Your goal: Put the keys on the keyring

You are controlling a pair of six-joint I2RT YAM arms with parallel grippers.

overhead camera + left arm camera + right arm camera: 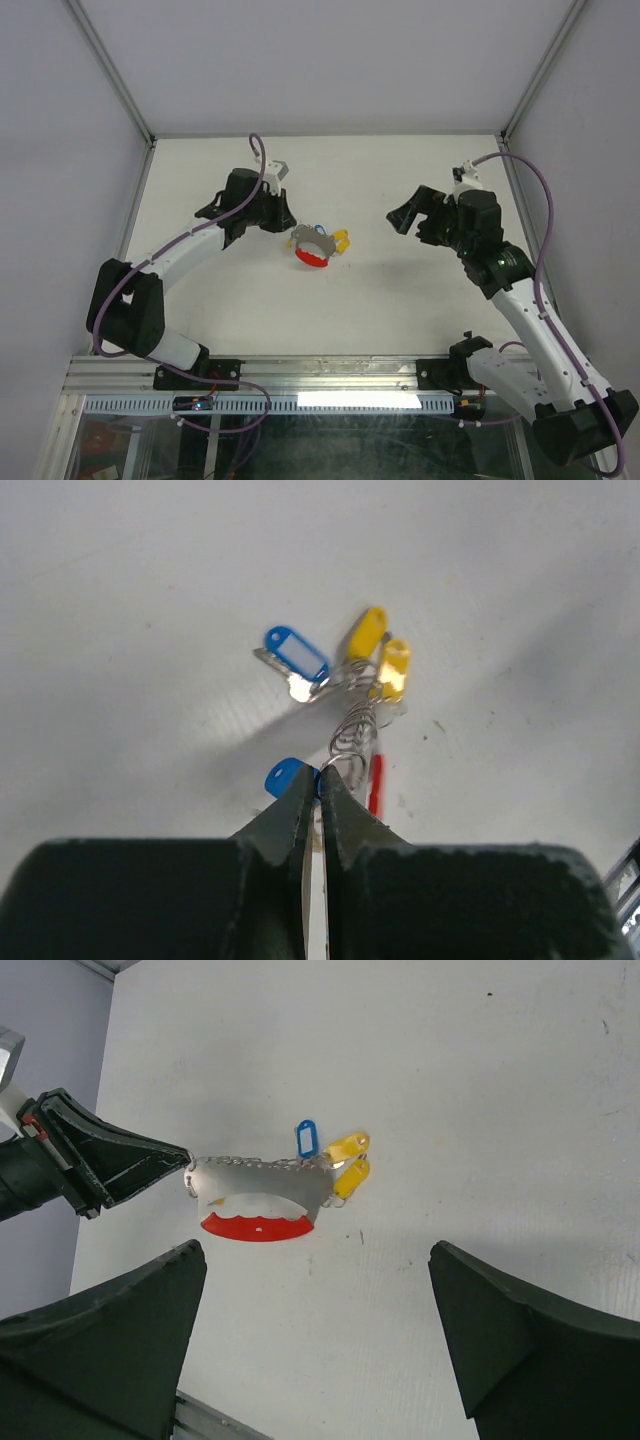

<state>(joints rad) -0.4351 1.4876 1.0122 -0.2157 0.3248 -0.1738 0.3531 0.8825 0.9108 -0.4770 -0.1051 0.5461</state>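
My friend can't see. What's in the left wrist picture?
The left gripper, shut, pinches one end of a coiled keyring over a white table. A blue key and two yellow keys sit at its far end; another blue key and a red strip are beside the fingertips.

Top camera: high, behind the arm bases, tilted down, with the whole surface (400,310) and both arms in frame. Left wrist camera: low and very near, sighting along the left claw (318,778) to the keyring (352,730) and keys (366,635). Right wrist camera: higher and farther back, looking down between the right claw (312,1250) fingers; all three views share the keys.
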